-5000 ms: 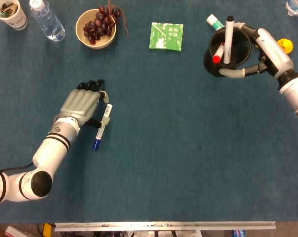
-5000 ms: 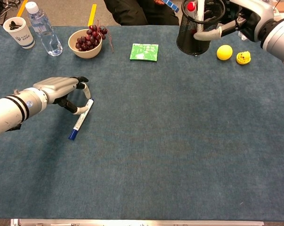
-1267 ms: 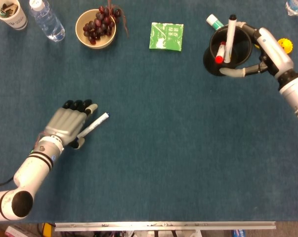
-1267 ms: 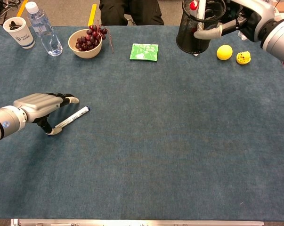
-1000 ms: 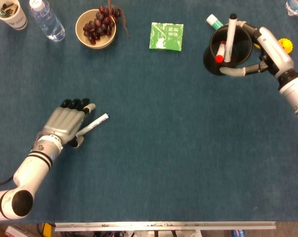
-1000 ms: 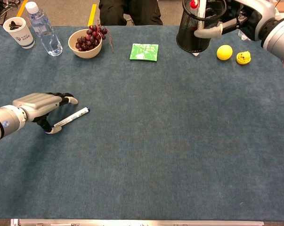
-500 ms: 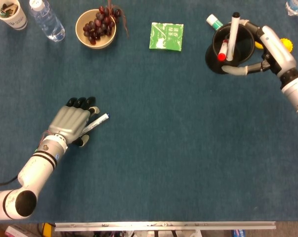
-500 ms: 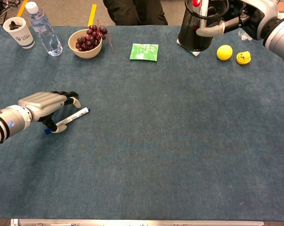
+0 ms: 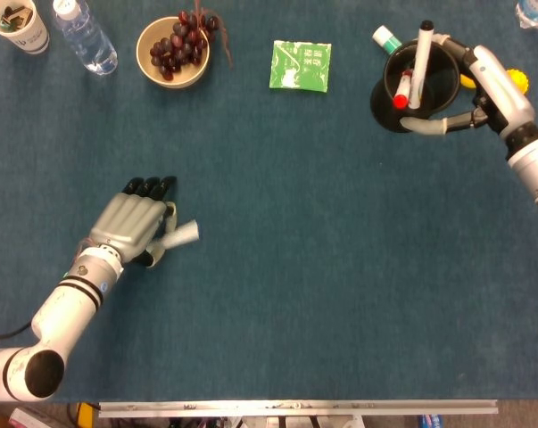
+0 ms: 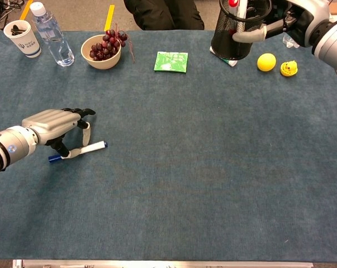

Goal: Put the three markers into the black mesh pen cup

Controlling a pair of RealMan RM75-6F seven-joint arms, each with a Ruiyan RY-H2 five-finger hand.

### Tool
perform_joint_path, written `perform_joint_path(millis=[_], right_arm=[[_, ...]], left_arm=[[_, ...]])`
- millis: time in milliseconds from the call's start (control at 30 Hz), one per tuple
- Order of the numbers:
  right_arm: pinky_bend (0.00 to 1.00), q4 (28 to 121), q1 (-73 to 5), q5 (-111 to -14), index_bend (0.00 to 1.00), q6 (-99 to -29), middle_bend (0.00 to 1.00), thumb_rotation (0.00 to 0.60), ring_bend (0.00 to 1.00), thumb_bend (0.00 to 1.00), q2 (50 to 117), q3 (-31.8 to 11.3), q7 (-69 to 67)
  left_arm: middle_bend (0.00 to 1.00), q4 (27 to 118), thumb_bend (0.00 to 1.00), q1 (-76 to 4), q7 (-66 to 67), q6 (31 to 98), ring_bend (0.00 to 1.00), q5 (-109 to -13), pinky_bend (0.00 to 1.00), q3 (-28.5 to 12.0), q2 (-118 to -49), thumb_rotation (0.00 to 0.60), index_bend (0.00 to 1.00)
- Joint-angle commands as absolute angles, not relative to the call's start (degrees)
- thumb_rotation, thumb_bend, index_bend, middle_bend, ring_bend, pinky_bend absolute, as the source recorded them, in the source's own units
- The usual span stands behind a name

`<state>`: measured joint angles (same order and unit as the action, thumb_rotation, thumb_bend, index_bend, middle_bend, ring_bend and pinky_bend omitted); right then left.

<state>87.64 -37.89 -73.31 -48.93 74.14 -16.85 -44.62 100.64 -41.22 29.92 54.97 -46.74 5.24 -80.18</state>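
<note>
i've got the right hand (image 9: 465, 89) wrapped around the black mesh pen cup (image 10: 233, 30) at the far right of the table (image 10: 202, 167), gripping it, i'd say to steady it as a target, with two markers already standing inside, one red-capped (image 9: 400, 92) and one black-tipped (image 9: 421, 62). far to the cup's left and nearer me, my left hand (image 10: 53, 125) arches over the third marker (image 10: 81, 151), fingers touching it, though i cannot tell if it is truly pinched or only pressed to the table. that marker is slim, white-barrelled, blue-capped, lying nearly flat.
</note>
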Motion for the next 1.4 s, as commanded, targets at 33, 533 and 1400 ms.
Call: perform_joint_path(millis=[33, 533, 1400], right_arm=[[0.29, 87.5, -37.9, -73.3, 0.54, -48.9, 0.45, 0.6, 0.34, 0.36, 74.2, -16.9, -44.7], [0.29, 87.0, -38.0, -73.7, 0.54, -48.7, 0.45, 0.6, 0.34, 0.36, 74.3, -16.9, -45.5], [0.29, 85.7, -37.6, -75.1, 0.54, -48.6, 0.45, 0.6, 0.34, 0.36, 73.9, -16.3, -48.3]], left_arm=[[0.0, 100.9, 0.35, -41.0, 29.8, 55.0, 0.0, -47.3, 0.05, 5.3, -80.1, 0.6, 0.5], [0.0, 106.2, 0.35, -39.8, 27.8, 56.2, 0.0, -50.2, 0.05, 4.1, -78.1, 0.6, 0.36], [0.0, 103.4, 0.35, -40.2, 30.4, 57.6, 0.0, -42.9, 0.05, 1.7, -83.3, 0.6, 0.35]])
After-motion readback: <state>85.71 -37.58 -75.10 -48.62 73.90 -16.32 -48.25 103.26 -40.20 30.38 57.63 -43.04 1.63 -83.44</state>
